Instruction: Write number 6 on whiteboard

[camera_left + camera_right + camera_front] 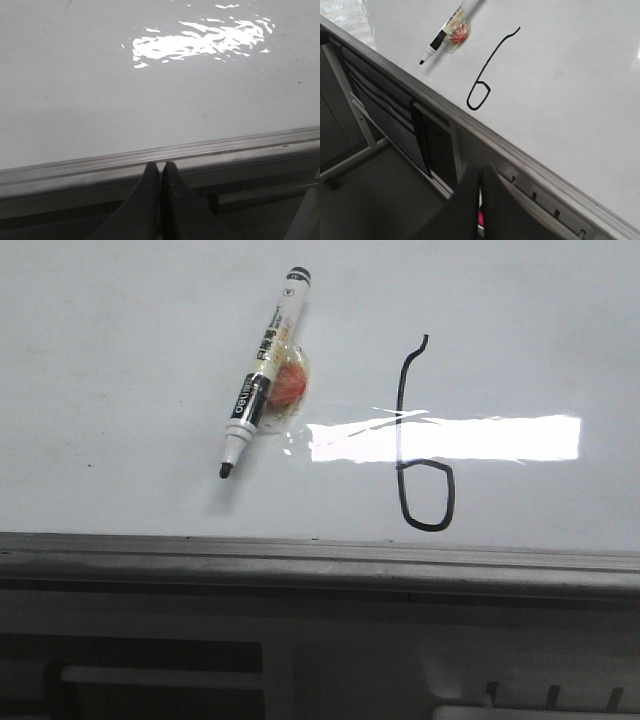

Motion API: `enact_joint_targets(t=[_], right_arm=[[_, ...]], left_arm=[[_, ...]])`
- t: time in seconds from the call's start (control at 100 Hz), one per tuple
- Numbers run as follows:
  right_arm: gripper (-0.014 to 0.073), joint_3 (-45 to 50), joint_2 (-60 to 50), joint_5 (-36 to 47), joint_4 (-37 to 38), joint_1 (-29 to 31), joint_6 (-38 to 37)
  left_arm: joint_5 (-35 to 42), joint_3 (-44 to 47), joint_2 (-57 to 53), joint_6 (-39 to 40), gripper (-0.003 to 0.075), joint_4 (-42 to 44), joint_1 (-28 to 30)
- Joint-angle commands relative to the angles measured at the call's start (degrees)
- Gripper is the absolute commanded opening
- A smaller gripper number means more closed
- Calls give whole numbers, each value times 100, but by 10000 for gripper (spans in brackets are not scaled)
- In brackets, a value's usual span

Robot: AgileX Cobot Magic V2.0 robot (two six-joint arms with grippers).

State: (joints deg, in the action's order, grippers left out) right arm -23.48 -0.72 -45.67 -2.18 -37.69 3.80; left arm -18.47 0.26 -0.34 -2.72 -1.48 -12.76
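The whiteboard (130, 390) fills the front view, with its grey edge rail (320, 560) nearest the camera. The number 6 (422, 480) is drawn on it in thin black line, right of centre, crossed by a bright rectangular glare; it also shows in the right wrist view (479, 95). An uncapped black-and-white marker (262, 380) lies on the board over a small red-orange object, and shows in the right wrist view (440, 39). My left gripper (161, 166) is shut and empty just off the rail. My right gripper (480, 170) is shut, below the board's edge.
The board's grey rail (200, 160) runs across the left wrist view with dark frame parts beneath. In the right wrist view a metal stand and grey floor (365, 190) lie below the board's edge (485, 135). A small pink spot shows behind the right fingers.
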Motion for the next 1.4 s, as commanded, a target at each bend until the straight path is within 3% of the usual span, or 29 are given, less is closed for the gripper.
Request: enact_joint_targets(t=[0.0, 0.27, 0.45, 0.63, 0.8, 1.39], right_arm=[[-44, -121, -47, 456, 22, 24, -3], [-44, 336, -47, 1473, 381, 184, -3], [-44, 1375, -47, 3557, 381, 1374, -3], [-44, 2531, -47, 4130, 356, 2490, -18], [-44, 2576, -92, 2759, 373, 2875, -18], [-44, 2576, -92, 2866, 462, 2986, -18]], left_arm=[[378, 251, -163, 53, -19, 5, 18], [378, 251, -163, 53, -19, 5, 18], [378, 251, -163, 53, -19, 5, 18], [378, 251, -163, 53, -19, 5, 18], [378, 251, -163, 53, -19, 5, 18], [378, 251, -163, 53, -19, 5, 18]])
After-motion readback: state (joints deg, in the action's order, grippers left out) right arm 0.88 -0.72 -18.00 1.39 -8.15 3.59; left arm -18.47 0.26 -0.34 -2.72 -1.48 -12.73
